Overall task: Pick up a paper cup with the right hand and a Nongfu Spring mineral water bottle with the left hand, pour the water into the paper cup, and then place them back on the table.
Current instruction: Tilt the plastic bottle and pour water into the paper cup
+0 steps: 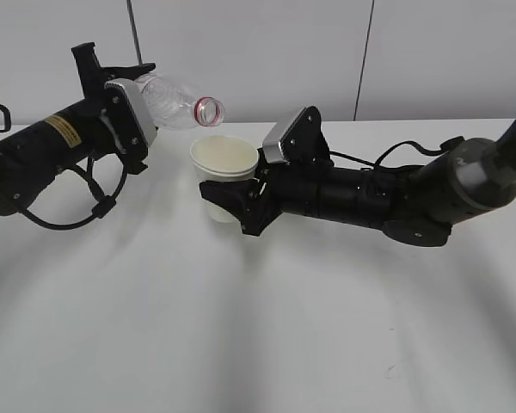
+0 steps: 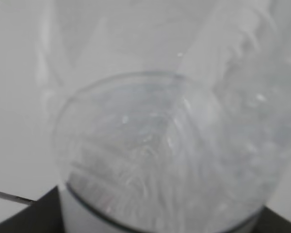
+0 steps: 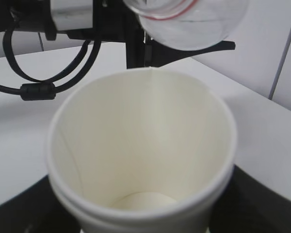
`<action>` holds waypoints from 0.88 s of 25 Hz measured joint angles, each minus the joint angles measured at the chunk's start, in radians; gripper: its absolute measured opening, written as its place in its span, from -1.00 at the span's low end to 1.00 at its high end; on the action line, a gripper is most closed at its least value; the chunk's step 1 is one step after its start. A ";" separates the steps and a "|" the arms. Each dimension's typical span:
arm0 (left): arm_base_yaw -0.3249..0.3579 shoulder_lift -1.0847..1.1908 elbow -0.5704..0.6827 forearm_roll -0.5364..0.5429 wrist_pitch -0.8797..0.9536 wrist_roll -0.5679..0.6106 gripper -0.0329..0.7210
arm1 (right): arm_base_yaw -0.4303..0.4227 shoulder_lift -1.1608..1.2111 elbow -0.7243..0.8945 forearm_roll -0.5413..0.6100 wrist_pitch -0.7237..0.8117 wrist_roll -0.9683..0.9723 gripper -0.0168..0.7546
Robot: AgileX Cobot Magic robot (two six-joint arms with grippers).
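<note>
While the left end effector (image 1: 125, 107) clamps the tilted bottle (image 1: 176, 105), the right end effector (image 1: 232, 200) pinches the paper cup (image 1: 222, 172).

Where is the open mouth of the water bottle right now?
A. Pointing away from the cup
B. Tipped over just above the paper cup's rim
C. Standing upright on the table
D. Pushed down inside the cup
B. The Nongfu Spring mineral water bottle, gripped by the left hand, lies nearly sideways with its red-ringed mouth just above the rim of the paper cup, which the right hand holds.
</note>
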 joint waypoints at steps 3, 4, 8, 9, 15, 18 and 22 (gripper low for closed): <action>0.000 0.000 0.000 0.000 -0.014 0.026 0.14 | 0.000 0.000 0.000 -0.002 0.002 -0.003 0.29; 0.000 0.000 0.000 -0.001 -0.022 0.030 0.14 | 0.000 0.000 0.000 -0.002 0.002 -0.002 0.29; 0.000 0.000 0.000 -0.002 -0.034 0.056 0.14 | 0.000 0.000 0.000 -0.004 0.008 -0.002 0.29; 0.000 0.000 0.000 -0.002 -0.035 0.060 0.14 | 0.000 0.000 0.000 -0.004 0.010 -0.002 0.29; 0.000 0.000 -0.009 -0.006 -0.036 0.102 0.14 | 0.000 0.000 0.000 -0.014 0.030 -0.002 0.29; 0.000 0.000 -0.010 -0.015 -0.040 0.113 0.14 | 0.000 0.006 -0.002 -0.027 0.030 -0.002 0.29; 0.000 0.000 -0.010 -0.017 -0.040 0.133 0.14 | 0.000 0.010 -0.002 -0.035 0.030 -0.005 0.29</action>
